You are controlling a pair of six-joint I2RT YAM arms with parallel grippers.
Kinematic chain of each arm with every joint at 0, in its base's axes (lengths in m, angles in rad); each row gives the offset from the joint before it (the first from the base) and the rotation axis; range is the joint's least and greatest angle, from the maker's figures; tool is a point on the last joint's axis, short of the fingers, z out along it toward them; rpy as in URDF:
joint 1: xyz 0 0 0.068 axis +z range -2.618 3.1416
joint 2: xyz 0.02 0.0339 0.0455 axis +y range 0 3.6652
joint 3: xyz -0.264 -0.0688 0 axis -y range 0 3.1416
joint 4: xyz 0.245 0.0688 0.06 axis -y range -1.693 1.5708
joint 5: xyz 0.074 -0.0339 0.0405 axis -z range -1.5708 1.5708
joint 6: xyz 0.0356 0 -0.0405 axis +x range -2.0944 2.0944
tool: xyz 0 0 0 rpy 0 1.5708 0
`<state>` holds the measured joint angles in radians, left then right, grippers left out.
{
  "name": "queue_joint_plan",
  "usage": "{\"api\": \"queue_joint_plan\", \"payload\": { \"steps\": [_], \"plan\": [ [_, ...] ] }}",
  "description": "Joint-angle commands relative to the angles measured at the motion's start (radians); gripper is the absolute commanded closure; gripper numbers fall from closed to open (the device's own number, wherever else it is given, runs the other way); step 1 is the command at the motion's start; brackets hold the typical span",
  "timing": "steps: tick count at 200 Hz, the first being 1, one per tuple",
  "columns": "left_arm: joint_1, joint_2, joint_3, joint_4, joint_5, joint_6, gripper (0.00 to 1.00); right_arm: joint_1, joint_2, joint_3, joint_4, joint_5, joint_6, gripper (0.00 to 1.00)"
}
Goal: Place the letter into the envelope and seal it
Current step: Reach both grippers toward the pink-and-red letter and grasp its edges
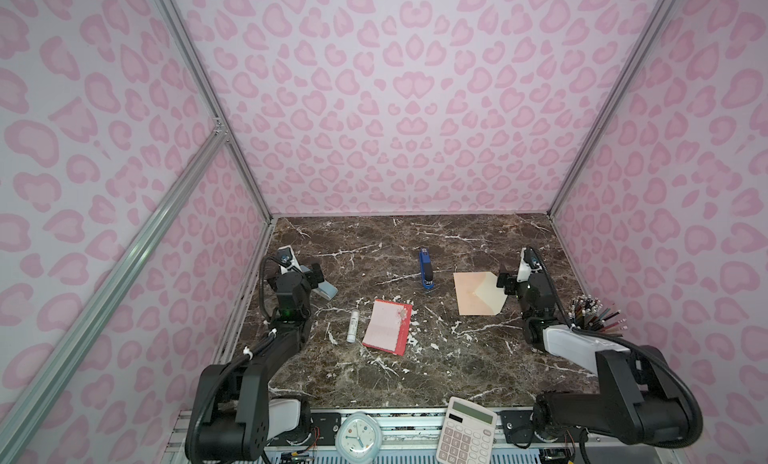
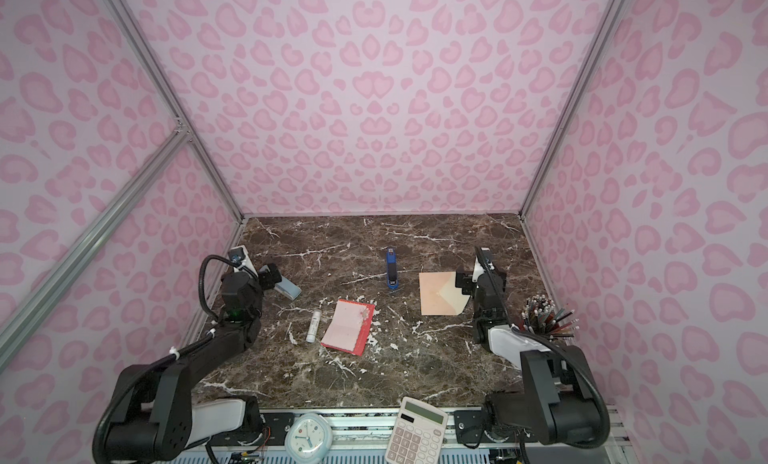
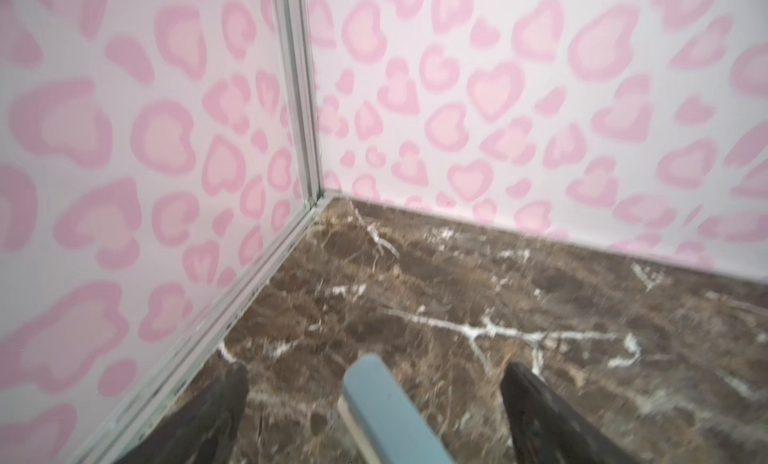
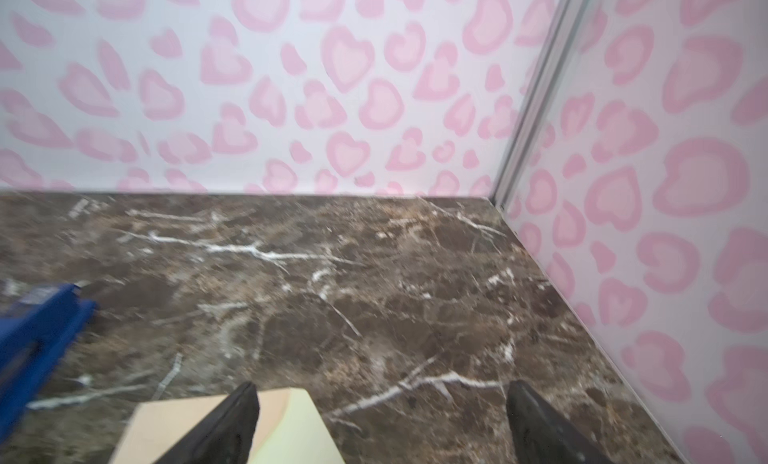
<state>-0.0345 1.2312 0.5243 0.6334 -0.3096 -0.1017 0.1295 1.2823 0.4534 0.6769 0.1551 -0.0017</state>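
Observation:
The letter [image 1: 384,327] [image 2: 348,327], a pale-pink sheet with red edging, lies flat on the marble near the middle in both top views. The peach envelope [image 1: 471,296] [image 2: 434,296] lies flat to the right, its paler cream part [image 4: 299,428] on the side toward my right arm. My right gripper [image 1: 519,281] [image 4: 382,389] is open at the envelope's right edge. One of its fingers [image 4: 232,420] is over the paper; the other is over bare marble. My left gripper [image 1: 297,271] [image 3: 376,372] is open at the far left, away from the letter.
A blue-grey block [image 1: 328,291] [image 3: 386,416] lies on the marble, well below the left jaws. A blue stapler [image 1: 426,269] [image 4: 33,341] stands left of the envelope. A white glue stick [image 1: 353,325] lies beside the letter. A pencil cup [image 1: 594,314], a calculator [image 1: 467,430] and a clock [image 1: 357,435] are nearby.

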Motion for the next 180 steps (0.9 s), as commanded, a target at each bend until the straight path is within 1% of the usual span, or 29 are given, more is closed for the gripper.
{"api": "queue_joint_plan", "payload": {
  "steps": [1,11,25,37,52,65,78,84,97,110,129,136,158,180],
  "plan": [
    [0.001,-0.072,0.102,-0.391,0.041,-0.032,0.01,0.051,-0.085,0.06,-0.303,0.061,0.127,0.05],
    [-0.002,-0.103,0.142,-0.497,0.065,-0.043,0.03,0.104,-0.12,0.094,-0.376,0.097,0.183,0.02],
    [-0.003,-0.148,0.192,-0.614,0.132,-0.072,0.05,0.206,-0.151,0.142,-0.478,0.164,0.227,0.02],
    [-0.009,-0.181,0.234,-0.739,0.175,-0.123,0.07,0.293,-0.161,0.19,-0.566,0.199,0.266,0.02],
    [-0.023,-0.197,0.29,-0.903,0.221,-0.204,0.12,0.394,-0.154,0.262,-0.696,0.246,0.36,0.02],
    [-0.047,-0.184,0.343,-1.034,0.285,-0.266,0.22,0.483,-0.12,0.342,-0.829,0.282,0.431,0.02],
    [-0.08,-0.16,0.382,-1.143,0.393,-0.332,0.33,0.561,-0.07,0.423,-0.943,0.309,0.504,0.02],
    [-0.103,-0.151,0.392,-1.185,0.444,-0.357,0.35,0.589,-0.042,0.46,-0.991,0.302,0.535,0.02],
    [-0.162,-0.145,0.385,-1.244,0.517,-0.413,0.39,0.625,0.016,0.532,-1.076,0.273,0.61,0.02],
    [-0.215,-0.162,0.351,-1.253,0.592,-0.463,0.4,0.65,0.062,0.57,-1.104,0.231,0.648,0.02],
    [-0.287,-0.19,0.309,-1.258,0.628,-0.526,0.37,0.688,0.101,0.59,-1.096,0.187,0.681,0.02],
    [-0.305,-0.197,0.297,-1.259,0.637,-0.538,0.36,0.698,0.112,0.587,-1.084,0.17,0.692,0.04],
    [-0.319,-0.189,0.258,-1.262,0.671,-0.553,0.32,0.707,0.137,0.553,-1.033,0.107,0.742,0.07],
    [-0.328,-0.136,0.241,-1.274,0.701,-0.559,0.31,0.707,0.159,0.53,-0.981,0.032,0.777,0.12]
  ]
}}
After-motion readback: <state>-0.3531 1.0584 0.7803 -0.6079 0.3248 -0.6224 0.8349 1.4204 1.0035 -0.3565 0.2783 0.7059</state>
